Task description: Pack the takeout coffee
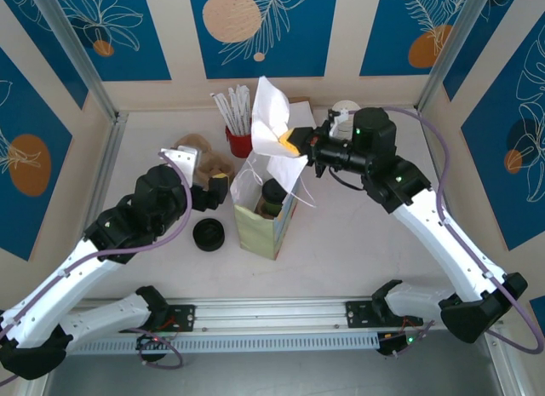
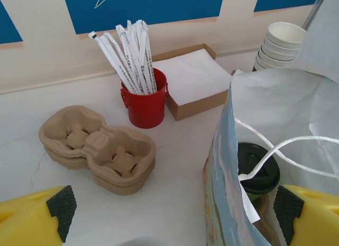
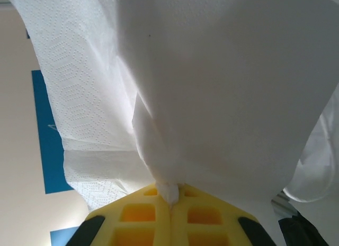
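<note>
A pale white surface with faint marbling lies evenly lit. Cream walls close three sides, hung with deep blue panels bearing white line-drawn leaves and orange discs. Grey metal posts stand in the back corners. A ribbed aluminium rail edges the near side.

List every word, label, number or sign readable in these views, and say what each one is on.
No text here can actually be read.
Straw wrappers in the red bucket: tiny dark print, too small to read.
Paper bag: coloured pattern on its side, no legible letters.
Napkin in the right gripper: embossed dots, no writing.
</note>
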